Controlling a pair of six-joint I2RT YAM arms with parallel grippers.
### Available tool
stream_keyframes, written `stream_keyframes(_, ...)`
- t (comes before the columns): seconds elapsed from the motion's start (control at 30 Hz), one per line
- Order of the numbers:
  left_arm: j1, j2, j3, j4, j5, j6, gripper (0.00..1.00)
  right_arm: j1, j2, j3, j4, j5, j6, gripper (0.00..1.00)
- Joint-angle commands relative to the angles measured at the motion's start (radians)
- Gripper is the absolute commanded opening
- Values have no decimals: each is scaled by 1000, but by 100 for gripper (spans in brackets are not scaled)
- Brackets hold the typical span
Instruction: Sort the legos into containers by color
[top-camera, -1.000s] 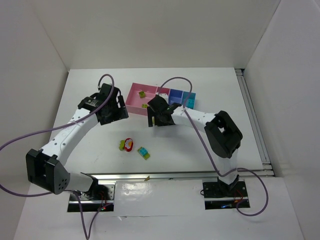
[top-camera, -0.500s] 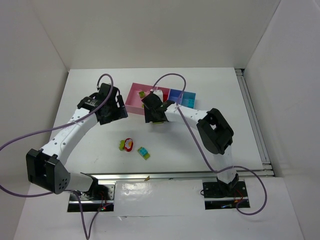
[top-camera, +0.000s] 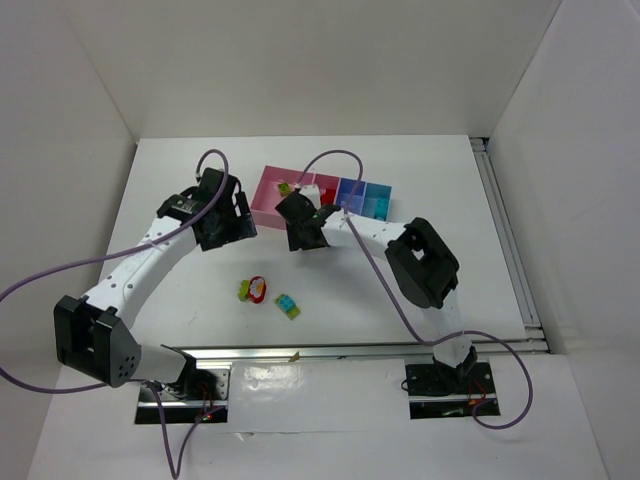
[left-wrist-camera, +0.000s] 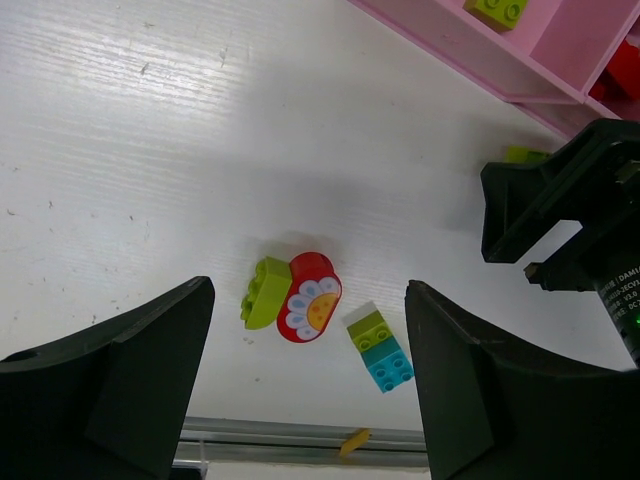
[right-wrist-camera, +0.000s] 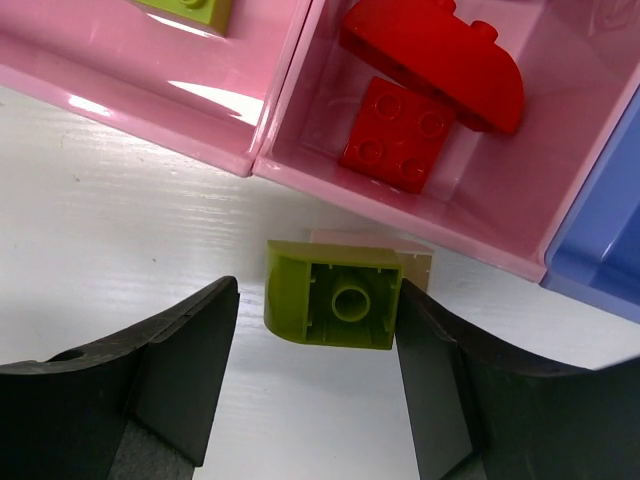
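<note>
The containers (top-camera: 322, 193) stand in a row at the back: two pink bins, one blue, one light blue. The left pink bin (right-wrist-camera: 150, 60) holds a lime lego (top-camera: 285, 187); the second (right-wrist-camera: 560, 190) holds two red legos (right-wrist-camera: 398, 135). My right gripper (top-camera: 305, 232) is open just in front of the pink bins. A lime lego (right-wrist-camera: 335, 293) lies hollow side up between its fingers, against the right one. My left gripper (top-camera: 222, 222) is open and empty above the table. Below it lie a lime lego (left-wrist-camera: 264, 291), a red flower lego (left-wrist-camera: 311, 310) and a lime-and-teal stack (left-wrist-camera: 379, 345).
The loose legos lie near the table's front (top-camera: 268, 296). The light blue bin holds teal pieces (top-camera: 378, 203). The blue bin's wall (right-wrist-camera: 600, 240) is at the right of the right wrist view. A small tan scrap (top-camera: 294, 356) lies on the front rail. White walls enclose the table.
My right gripper has moved left and a little toward the bins, along their front wall. The left arm and the loose legos have not moved.
</note>
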Motion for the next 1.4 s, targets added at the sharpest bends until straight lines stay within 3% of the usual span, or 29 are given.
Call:
stream_keyframes(0.0,7,2,-1,18,6,11,87,22,5,40,-40,52,-1,70)
stream_keyframes(0.13,7,2,-1,27,16,11,87,22,15,40,-49,75,-1,61)
stream_keyframes(0.3,7,2,-12,27,16,21,87,22,15,91,-78,84,-1,42)
stream_keyframes(0.37,7,2,-23,38,16,33,87,22,-28,111,-78,70,-10,41)
stream_keyframes(0.53,16,53,-43,73,129,177,90,-21,-175,148,-91,-173,-34,38)
stream_keyframes(0.7,7,50,-72,110,221,238,92,-163,-345,37,-100,-437,-34,37)
stream_keyframes(0.73,7,30,-81,132,256,278,97,-192,-370,14,-82,-498,-34,37)
stream_keyframes(0.87,7,-22,-77,216,524,420,100,-323,-462,-95,-40,-843,-34,37)
stream_keyframes(0.97,-16,-13,-43,216,594,496,100,-393,-507,-180,33,-1088,-48,37)
stream_keyframes(1.2,-117,-38,-2,406,767,544,100,-429,-528,-271,164,-1376,-28,37)
stream_keyframes(1.37,-183,5,54,471,758,585,98,-447,-528,-280,277,-1487,51,37)
